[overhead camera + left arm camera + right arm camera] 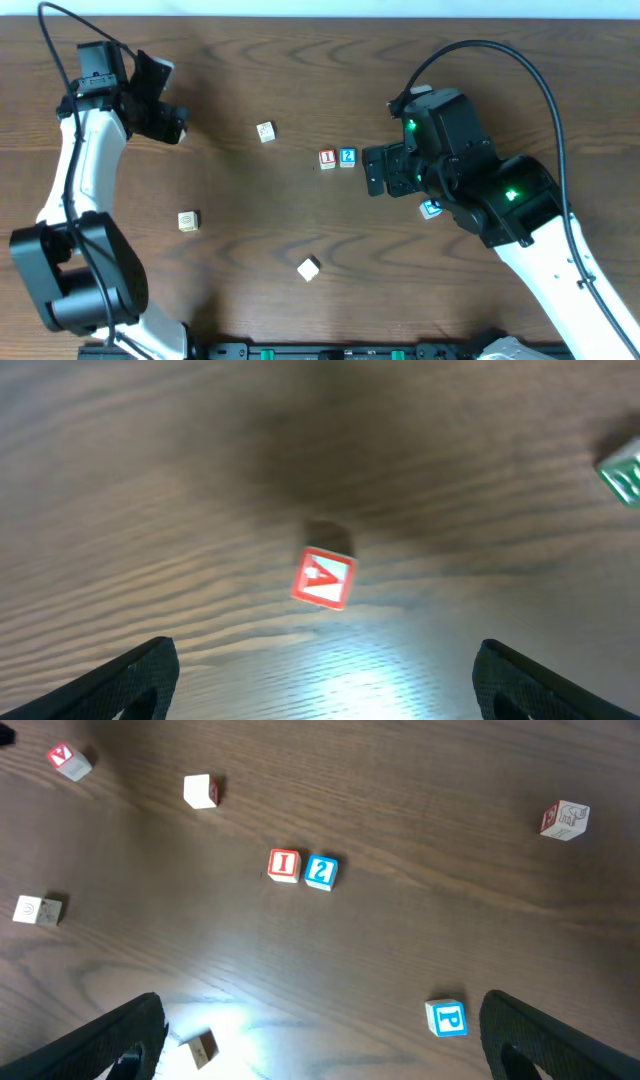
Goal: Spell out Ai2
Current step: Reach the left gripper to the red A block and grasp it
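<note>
A red "I" block (pixel 327 158) and a blue "2" block (pixel 347 157) sit side by side, with a small gap between them, at the table's middle; they also show in the right wrist view as the "I" (pixel 284 864) and the "2" (pixel 320 871). A red "A" block (pixel 323 577) lies on the wood below my left gripper (pixel 325 700), which is open and empty. It also shows far off in the right wrist view (pixel 68 758). In the overhead view my left gripper (pixel 168 120) hides it. My right gripper (pixel 375 170) is open and empty, just right of the "2".
A blue "P" block (pixel 446 1018) lies by my right gripper (pixel 330 1065). Loose pale blocks lie about (pixel 265 131), (pixel 188 220), (pixel 309 267). A green block (pixel 625 470) is at the left wrist view's right edge. A red-sided block (pixel 565 818) lies far right.
</note>
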You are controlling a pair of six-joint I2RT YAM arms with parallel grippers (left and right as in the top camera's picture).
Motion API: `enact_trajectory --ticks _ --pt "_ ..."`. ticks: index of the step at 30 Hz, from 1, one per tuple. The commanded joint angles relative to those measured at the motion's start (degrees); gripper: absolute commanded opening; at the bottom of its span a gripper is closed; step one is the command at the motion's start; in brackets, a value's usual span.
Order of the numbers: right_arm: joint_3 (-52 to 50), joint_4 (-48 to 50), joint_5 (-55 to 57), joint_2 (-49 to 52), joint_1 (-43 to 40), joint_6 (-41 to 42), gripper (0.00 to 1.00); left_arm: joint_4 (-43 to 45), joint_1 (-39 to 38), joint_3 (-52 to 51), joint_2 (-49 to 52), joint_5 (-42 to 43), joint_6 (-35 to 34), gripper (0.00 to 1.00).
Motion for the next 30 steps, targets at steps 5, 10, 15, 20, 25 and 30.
enact_trajectory --ticks 5,10,15,20,25,30 --pt "0.24 0.15 0.83 -0.46 -0.55 0.9 0.99 0.35 -0.07 1.53 0.68 2.8 2.08 0.95" --pt "0.24 0.13 0.83 -0.46 -0.55 2.16 0.99 3.19 -0.07 1.51 2.64 2.82 3.96 0.95" --pt "0.24 0.09 0.81 -0.46 -0.55 2.6 0.99 3.63 -0.04 1.53 5.75 -0.44 8.04 0.95" --pt "0.24 0.09 0.83 -0.46 -0.55 3.43 0.99 4.98 0.04 1.53 8.98 -1.29 9.25 0.95" --pt "0.24 0.2 0.83 -0.46 -0.55 4.09 0.99 5.35 0.04 1.53 11.78 -1.9 9.55 0.95" --pt "0.24 0.81 0.85 -0.46 -0.55 4.5 0.99 5.55 0.04 1.53 13.2 -1.86 9.55 0.95"
